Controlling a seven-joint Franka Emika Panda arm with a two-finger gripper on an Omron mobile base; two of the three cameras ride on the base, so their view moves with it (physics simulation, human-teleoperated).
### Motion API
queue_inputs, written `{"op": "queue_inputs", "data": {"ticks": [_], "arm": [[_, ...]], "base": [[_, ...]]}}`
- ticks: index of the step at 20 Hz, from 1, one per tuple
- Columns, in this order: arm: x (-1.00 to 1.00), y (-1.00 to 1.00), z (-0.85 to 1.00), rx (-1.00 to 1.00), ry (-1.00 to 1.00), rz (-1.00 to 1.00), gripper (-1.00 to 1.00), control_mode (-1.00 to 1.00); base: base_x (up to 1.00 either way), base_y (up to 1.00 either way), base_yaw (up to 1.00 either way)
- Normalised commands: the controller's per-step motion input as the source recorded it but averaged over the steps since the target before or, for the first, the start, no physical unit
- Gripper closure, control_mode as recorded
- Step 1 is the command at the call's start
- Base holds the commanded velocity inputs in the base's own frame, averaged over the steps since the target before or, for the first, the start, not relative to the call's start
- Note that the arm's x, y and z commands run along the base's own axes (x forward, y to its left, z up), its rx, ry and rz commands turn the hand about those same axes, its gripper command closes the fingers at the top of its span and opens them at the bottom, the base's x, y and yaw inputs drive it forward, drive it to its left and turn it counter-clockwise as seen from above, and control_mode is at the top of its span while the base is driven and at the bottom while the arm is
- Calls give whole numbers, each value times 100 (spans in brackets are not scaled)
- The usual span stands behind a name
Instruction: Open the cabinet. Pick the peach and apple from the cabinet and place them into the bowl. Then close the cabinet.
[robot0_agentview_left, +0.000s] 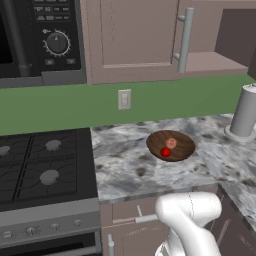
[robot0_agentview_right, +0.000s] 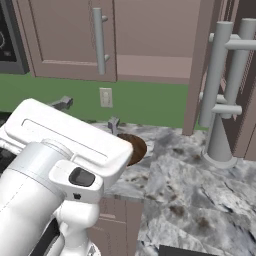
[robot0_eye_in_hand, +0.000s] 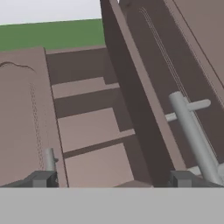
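Note:
The cabinet (robot0_agentview_left: 130, 35) hangs above the counter with its left door shut and its right door (robot0_agentview_right: 197, 60) swung out. Its inner shelf (robot0_eye_in_hand: 89, 127) is bare. The wooden bowl (robot0_agentview_left: 170, 146) sits on the counter with the red apple (robot0_agentview_left: 165, 152) and the pale peach (robot0_agentview_left: 171, 142) inside it. In the right base view the arm hides most of the bowl (robot0_agentview_right: 137, 147). My gripper (robot0_eye_in_hand: 111, 179) is open and holds nothing. It is raised and points into the cabinet, and the open door's grey bar handle (robot0_eye_in_hand: 192, 135) is close to its right fingertip (robot0_eye_in_hand: 181, 178).
A tall grey cylinder (robot0_agentview_left: 245, 112) stands on the counter right of the bowl, under the open door. A gas stove (robot0_agentview_left: 40, 165) lies to the left with a microwave (robot0_agentview_left: 40, 40) above it. A wall outlet (robot0_agentview_left: 124, 99) sits on the green backsplash.

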Motion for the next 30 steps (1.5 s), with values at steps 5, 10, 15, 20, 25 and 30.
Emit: {"op": "queue_inputs", "data": {"ticks": [5,10,15,20,25,30], "arm": [[0,0,0,0,-1,-1,-100,-100],[0,-2,0,0,0,0,-100,-100],[0,-15,0,0,0,0,-100,-100],[0,-17,-4,0,0,0,-100,-100],[3,-1,-17,-1,4,0,-100,-100],[1,0,-31,-3,4,0,-100,-100]], "base": [[0,0,0],[0,0,0],[0,0,0],[0,0,0],[0,0,0],[0,0,0]]}}
